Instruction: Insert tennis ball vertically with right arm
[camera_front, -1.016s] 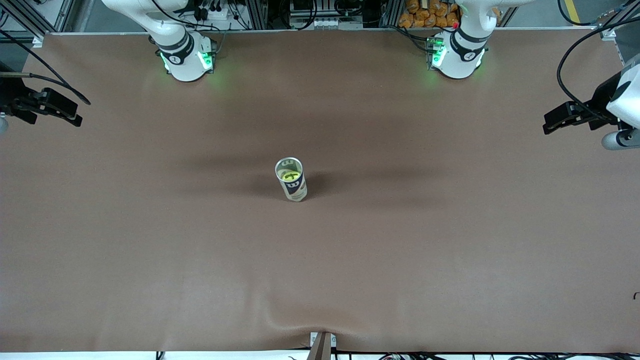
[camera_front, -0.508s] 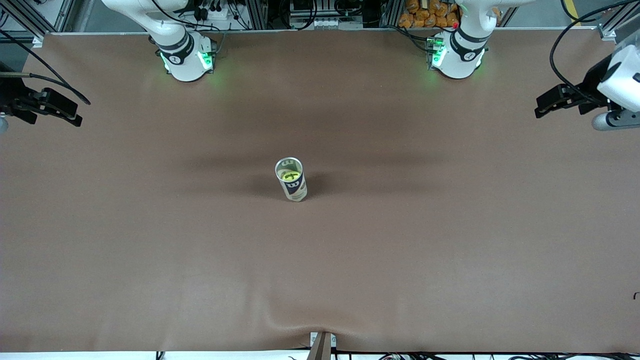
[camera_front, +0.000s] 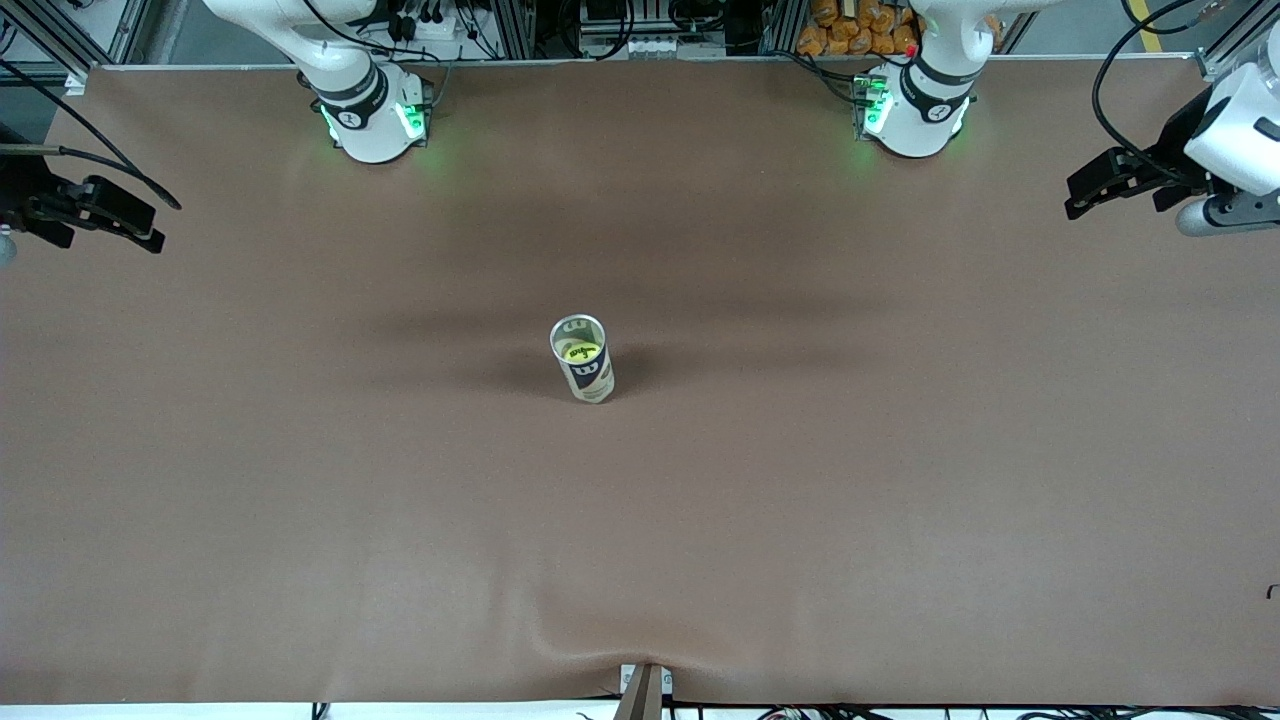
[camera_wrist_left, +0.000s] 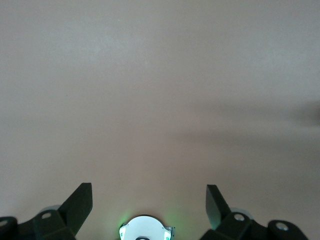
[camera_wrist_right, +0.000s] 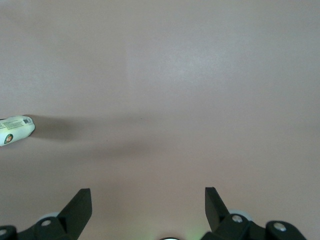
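Moved since earlier: left gripper (camera_front: 1085, 195) has drawn up toward the bases' edge of the table (camera_front: 300, 500) at the left arm's end; right gripper, can and ball lie as before.

Right gripper (camera_front: 140, 228): over the table's edge at the right arm's end, waiting. In the right wrist view (camera_wrist_right: 148, 200) the two dark fingers (camera_wrist_right: 80, 205) stand wide apart with nothing between them — only bare brown tabletop.

Can (camera_front: 582, 358): one, upright at mid-table, mouth open upward, dark label band on its side.

Tennis ball (camera_front: 583, 351): one, yellow-green, inside the can just below the rim.

Ball relative to jaws: well apart from both grippers, roughly midway between them along the table, and nearer to the front camera than either arm's base.

Left gripper, hold: in the left wrist view (camera_wrist_left: 150, 200) its fingers (camera_wrist_left: 80, 202) are spread wide and hold nothing.

Front view only: the ball in the can's mouth, both white bases lit green, both grippers at the table's ends.

Right wrist view only: the can (camera_wrist_right: 15, 129) seen side-on at the picture's edge, pale-walled, with its shadow across the tabletop — the ball does not show there.

Left wrist view only: the left arm's own base (camera_wrist_left: 146, 227) with its green light, seen between the fingers; neither can nor ball shows.

Counts: two arms, two grippers, one can, one ball.
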